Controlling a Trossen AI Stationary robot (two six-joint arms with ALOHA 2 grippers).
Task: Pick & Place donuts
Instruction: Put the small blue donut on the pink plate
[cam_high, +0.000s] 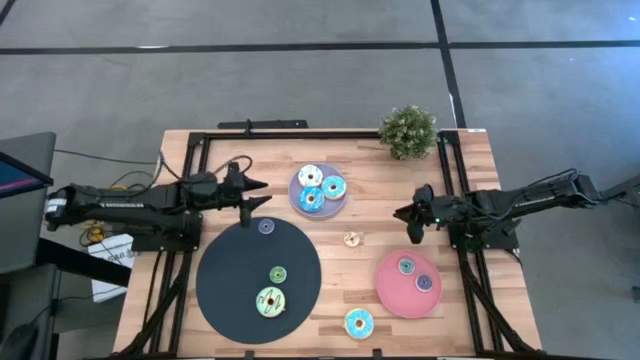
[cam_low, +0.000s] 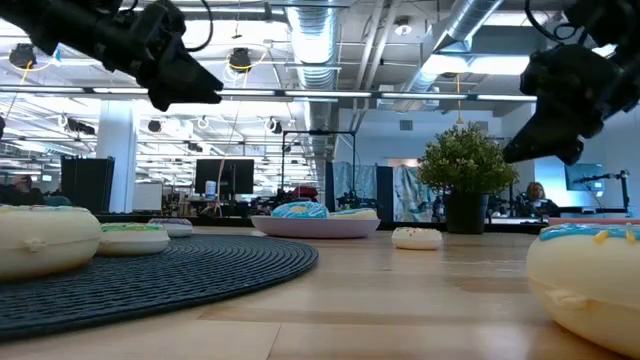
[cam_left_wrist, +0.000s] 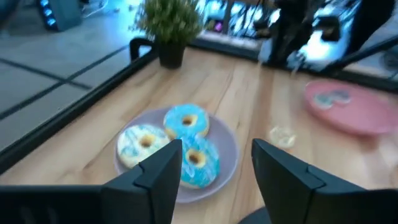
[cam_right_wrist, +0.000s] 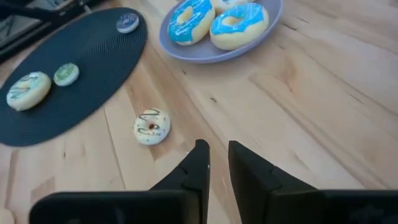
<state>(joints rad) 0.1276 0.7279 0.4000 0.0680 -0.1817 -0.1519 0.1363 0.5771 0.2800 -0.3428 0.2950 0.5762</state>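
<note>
My left gripper (cam_high: 262, 194) hangs open above the table between the black mat (cam_high: 230, 290) and the lavender plate (cam_high: 297, 205). In the left wrist view its open fingers (cam_left_wrist: 214, 168) point mostly to the right of that plate's three big donuts: two blue (cam_left_wrist: 186, 120), one white-blue (cam_left_wrist: 142, 142). My right gripper (cam_high: 405, 218) hovers empty near the right rail, its fingers (cam_right_wrist: 217, 155) only narrowly apart, short of a small cream donut (cam_right_wrist: 151, 127) lying flat on the wood. The mat carries a small purple (cam_high: 266, 227), a small green (cam_high: 278, 273) and a big green-cream donut (cam_high: 270, 301).
A pink plate (cam_high: 395, 298) near the right arm holds two small donuts (cam_high: 406, 265). One big blue donut (cam_high: 358, 323) lies by the near edge. A potted plant (cam_high: 408, 130) stands at the far edge. Black frame rails run along both sides.
</note>
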